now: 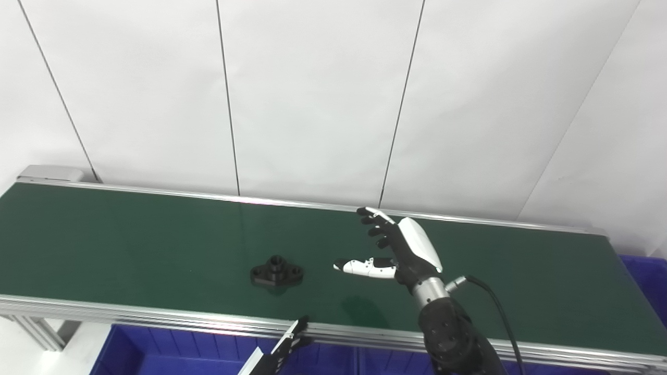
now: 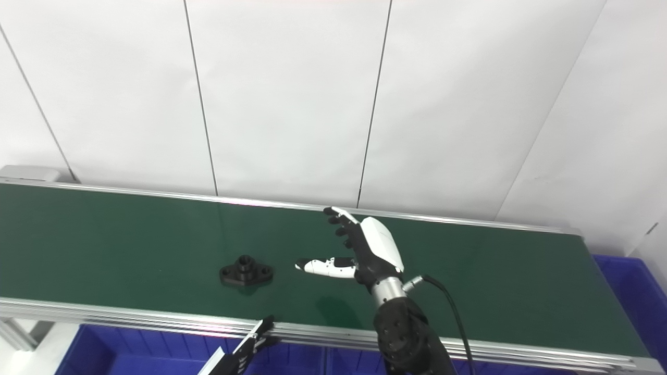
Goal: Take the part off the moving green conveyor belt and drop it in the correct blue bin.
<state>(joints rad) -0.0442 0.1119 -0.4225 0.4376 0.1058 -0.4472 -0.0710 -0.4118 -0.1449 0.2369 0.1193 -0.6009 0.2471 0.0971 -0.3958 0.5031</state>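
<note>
A black flanged part [image 1: 276, 272] with a raised hub lies flat on the green conveyor belt [image 1: 130, 234], near its front edge. My right hand [image 1: 401, 250] hovers above the belt to the right of the part, open and empty, fingers spread and thumb pointing left toward the part. A gap of belt separates thumb and part. My left hand [image 1: 284, 346] shows only as dark fingertips below the belt's front rail, over a blue bin; whether it is open or shut does not show.
Blue bins [image 1: 172, 354] sit below the belt's front rail, and another blue bin [image 1: 646, 276] stands at the belt's right end. A white panelled wall rises behind the belt. A black cable [image 1: 500, 312] runs from my right wrist.
</note>
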